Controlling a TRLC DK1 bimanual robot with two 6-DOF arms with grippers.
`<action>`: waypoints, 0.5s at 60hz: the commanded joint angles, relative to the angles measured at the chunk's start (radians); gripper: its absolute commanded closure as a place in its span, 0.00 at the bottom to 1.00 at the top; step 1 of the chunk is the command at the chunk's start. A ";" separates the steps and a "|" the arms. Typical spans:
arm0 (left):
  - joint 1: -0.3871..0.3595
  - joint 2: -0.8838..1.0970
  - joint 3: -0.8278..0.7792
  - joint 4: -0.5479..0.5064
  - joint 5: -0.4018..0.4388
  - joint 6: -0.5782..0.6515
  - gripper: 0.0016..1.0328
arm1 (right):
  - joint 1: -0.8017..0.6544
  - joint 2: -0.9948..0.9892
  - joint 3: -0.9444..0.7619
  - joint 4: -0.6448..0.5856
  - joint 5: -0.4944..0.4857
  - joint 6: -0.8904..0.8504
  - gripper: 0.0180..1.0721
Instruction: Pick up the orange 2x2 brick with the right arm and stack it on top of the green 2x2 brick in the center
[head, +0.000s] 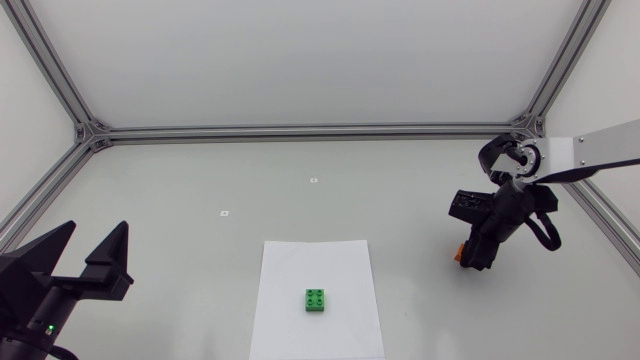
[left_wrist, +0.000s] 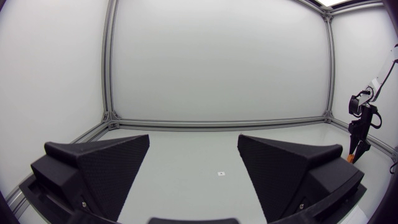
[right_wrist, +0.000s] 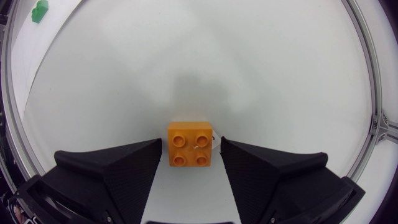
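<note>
Looked at a plain pale-grey table (head: 200, 180), matte and pretty bare. Noticed aluminium frame rails (head: 300, 131) along its far edge and down both sides, with white panels behind. Spotted a white sheet of paper (head: 300, 265) lying flat near the front middle, plus two tiny markers (head: 313, 180) farther back on the bare surface. Found the green 2x2 brick (head: 316, 300) sitting studs-up on the sheet, in its nearer half. Found the orange 2x2 brick (right_wrist: 189, 144) well off to the right, straight on the table, studs up, off the paper. Saw the right gripper (head: 472, 262) lowered over it, fingers spread to either side of the brick with a sliver of gap on at least one side, so not pinching it. Saw the left gripper (head: 95, 232) parked at the near left corner, well apart from both bricks, fingers wide apart, holding nothing. Caught a soft shadow on the table just past the orange brick.
</note>
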 joint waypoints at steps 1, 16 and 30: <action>0.003 -0.008 -0.041 -0.015 0.004 0.013 0.04 | 0.009 0.015 0.018 -0.016 -0.006 -0.020 0.37; 0.003 -0.008 -0.041 -0.015 0.004 0.013 0.04 | 0.019 0.015 0.024 -0.019 -0.007 -0.018 0.41; 0.003 -0.008 -0.041 -0.014 0.004 0.013 0.04 | 0.023 0.026 0.029 -0.018 -0.007 -0.012 0.44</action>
